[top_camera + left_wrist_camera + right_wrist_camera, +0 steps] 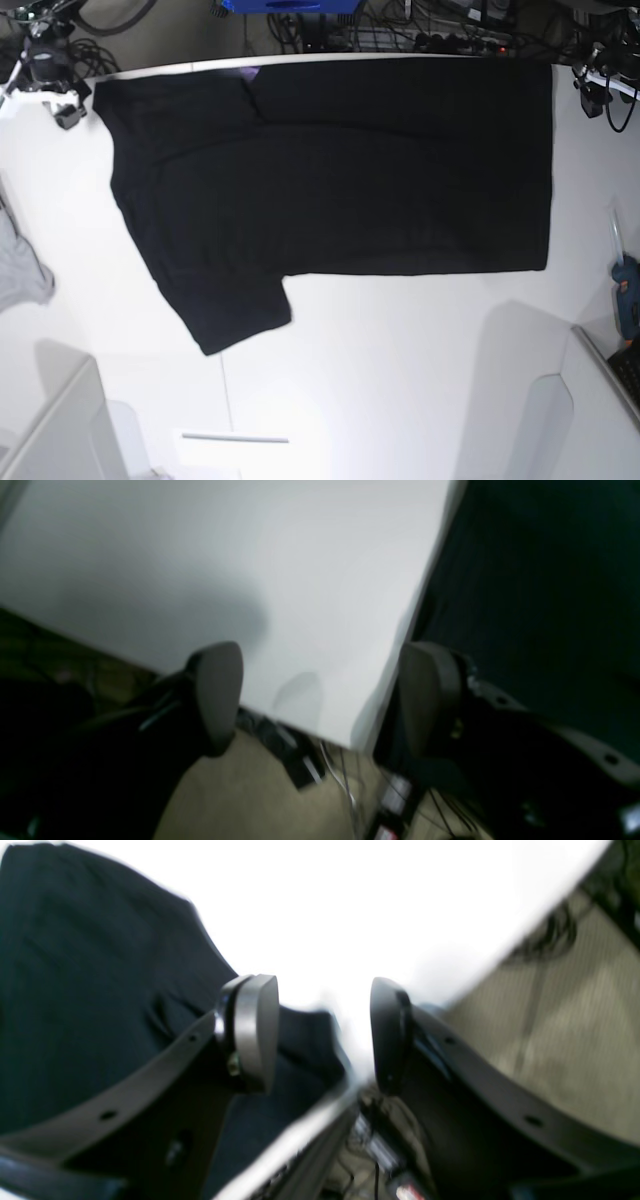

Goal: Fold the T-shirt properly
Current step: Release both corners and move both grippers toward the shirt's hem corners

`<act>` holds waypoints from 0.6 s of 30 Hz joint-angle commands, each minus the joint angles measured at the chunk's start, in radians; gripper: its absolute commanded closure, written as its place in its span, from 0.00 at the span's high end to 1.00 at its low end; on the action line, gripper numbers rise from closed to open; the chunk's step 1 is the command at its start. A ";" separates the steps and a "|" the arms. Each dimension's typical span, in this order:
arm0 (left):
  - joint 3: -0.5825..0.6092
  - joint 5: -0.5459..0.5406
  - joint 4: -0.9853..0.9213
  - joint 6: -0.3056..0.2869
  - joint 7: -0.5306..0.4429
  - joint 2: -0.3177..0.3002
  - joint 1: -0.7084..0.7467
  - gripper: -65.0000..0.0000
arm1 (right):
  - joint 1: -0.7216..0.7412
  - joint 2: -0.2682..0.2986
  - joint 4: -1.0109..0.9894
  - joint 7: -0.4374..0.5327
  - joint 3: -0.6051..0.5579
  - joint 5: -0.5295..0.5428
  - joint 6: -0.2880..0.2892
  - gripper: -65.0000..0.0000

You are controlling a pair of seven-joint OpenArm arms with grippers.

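shirt (340, 180): one, black, matte cloth, plain side up, flat with soft creases; spread along table's far edge, nearly corner to corner; one sleeve pointing toward near-left, small purple sliver at collar by far edge
table (400, 350): one, white, smooth, bare across near half
grey cloth (20, 270): one, crumpled, at left edge, apart from shirt
left gripper (320, 695): jaws wide apart, nothing between; two rounded dark pads; over far corner of table, shirt just beside one pad
right gripper (322, 1032): jaws parted, nothing held; one grey pad, one black; at far edge, by shirt sleeve end
blue tool (627, 300): one, at right edge
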 commanded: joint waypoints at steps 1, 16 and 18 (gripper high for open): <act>-0.003 -0.009 0.019 -0.002 -0.010 -0.012 -0.008 0.72 | 0.015 0.030 0.018 0.018 -0.012 0.012 0.007 0.44; 0.040 0.227 0.018 -0.002 -0.009 -0.059 -0.234 0.00 | 0.232 0.115 0.010 -0.051 -0.114 0.006 0.005 0.44; 0.109 0.258 0.016 -0.002 -0.009 -0.093 -0.248 0.00 | 0.265 0.135 -0.008 -0.081 -0.139 0.006 0.005 0.44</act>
